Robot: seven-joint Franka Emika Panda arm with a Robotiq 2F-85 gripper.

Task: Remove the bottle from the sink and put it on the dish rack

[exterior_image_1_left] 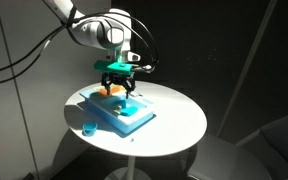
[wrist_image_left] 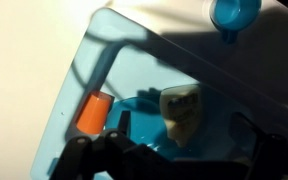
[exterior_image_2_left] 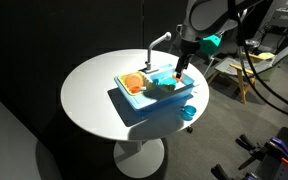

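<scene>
The light blue sink stands on a round white table in both exterior views, and also shows in an exterior view. Its yellow dish rack forms one end; an orange cup shows in the wrist view. A small pale bottle lies in the blue basin. My gripper is open and well above the basin, its dark fingers higher than the bottle without closing on it. It shows above the sink in both exterior views. The faucet is clearly visible in an exterior view.
A small blue round piece lies on the white table beside the sink; it also shows in an exterior view and the wrist view. Dark curtains and cables surround the table.
</scene>
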